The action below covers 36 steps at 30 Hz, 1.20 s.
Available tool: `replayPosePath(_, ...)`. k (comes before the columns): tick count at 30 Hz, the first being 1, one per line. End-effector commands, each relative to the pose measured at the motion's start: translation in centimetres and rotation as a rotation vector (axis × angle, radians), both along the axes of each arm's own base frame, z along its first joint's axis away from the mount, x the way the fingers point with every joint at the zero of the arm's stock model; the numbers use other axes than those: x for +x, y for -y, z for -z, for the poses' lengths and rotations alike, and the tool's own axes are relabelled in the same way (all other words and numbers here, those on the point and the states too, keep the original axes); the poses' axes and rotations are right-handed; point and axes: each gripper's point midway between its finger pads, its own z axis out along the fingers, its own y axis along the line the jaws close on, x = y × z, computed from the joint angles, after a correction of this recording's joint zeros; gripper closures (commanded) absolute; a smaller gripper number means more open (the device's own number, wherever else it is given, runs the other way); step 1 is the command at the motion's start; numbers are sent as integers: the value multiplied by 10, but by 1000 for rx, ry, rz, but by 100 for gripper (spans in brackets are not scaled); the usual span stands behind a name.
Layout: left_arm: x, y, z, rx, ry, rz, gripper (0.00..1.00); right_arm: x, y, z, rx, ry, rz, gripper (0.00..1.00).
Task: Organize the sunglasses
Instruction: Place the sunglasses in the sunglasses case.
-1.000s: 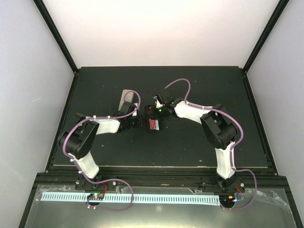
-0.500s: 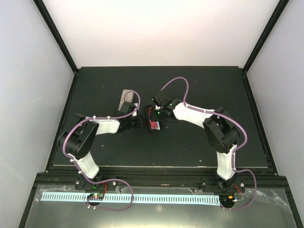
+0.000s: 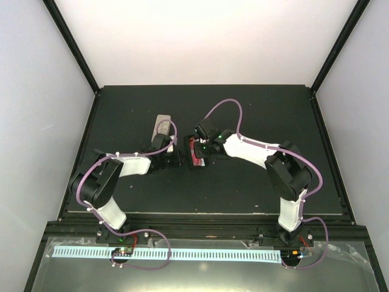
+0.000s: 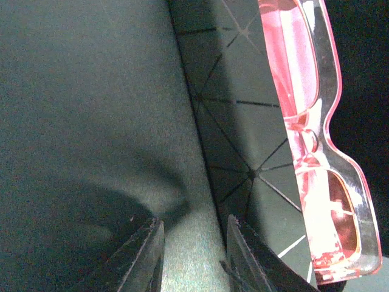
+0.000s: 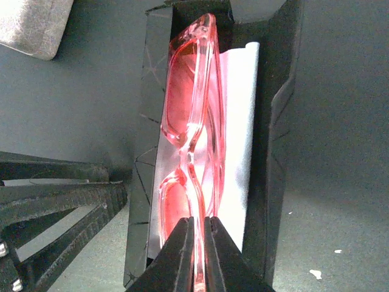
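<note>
Right now I am pinching the red sunglasses (image 5: 191,109) between the nearly closed fingers of the right gripper (image 5: 197,258), taking them at the end nearest the wrist. They are lying folded inside the open black case (image 5: 276,121) just ahead of those fingers, resting on a pale cloth (image 5: 240,121) that is lining it. Off to that gripper's left, the left gripper (image 4: 193,258) is sitting low on the tabletop (image 4: 73,91) against the case's flap, with its fingers a narrow gap apart. I cannot tell whether it is clamping the flap or only bracing it. Further ahead and to the left, a beige case (image 5: 30,24) is lying on the tabletop.

I am judging this pair nearly stowed, with letting go and closing the case left to do. The black pair is showing in none of my views, so I cannot say whether it is put away. My own fingers are covering the near end of the red frame.
</note>
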Motion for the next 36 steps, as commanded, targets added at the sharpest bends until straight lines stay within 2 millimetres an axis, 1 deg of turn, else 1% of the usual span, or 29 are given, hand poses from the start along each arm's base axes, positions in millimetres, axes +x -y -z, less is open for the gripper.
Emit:
replayPosePath(1, -5, 2, -9, -48, -1, -3, 72, -4, 4, 11, -53, 4, -12, 93)
replayPosePath(4, -7, 1, -11, -55, 0, -3, 72, -4, 6, 15, -75, 6, -6, 95)
replayPosePath(8, -9, 1, -12, -59, 0, -2, 72, -7, 4, 20, -82, -6, -16, 95)
replayPosePath(13, -10, 3, -14, -76, 3, 3, 72, -9, 1, 25, -85, -15, -25, 92)
replayPosePath(19, -13, 6, -12, -84, -6, 13, 72, -11, 2, 31, -101, -25, -20, 93)
replayPosePath(23, -15, 8, -9, -90, -13, 18, 72, -14, -2, 35, -87, -47, -28, 91)
replayPosePath(26, -16, 10, -9, -96, -14, 24, 72, -15, -6, 35, -68, -58, -36, 91)
replayPosePath(29, -17, 11, -8, -95, -17, 25, 72, -14, -8, 34, -60, -55, -34, 91)
replayPosePath(32, -17, 12, -8, -96, -18, 27, 72, -12, -13, 30, -40, -47, -44, 91)
replayPosePath(36, -16, 12, -7, -95, -20, 28, 72, -10, -20, 29, -20, -49, -58, 91)
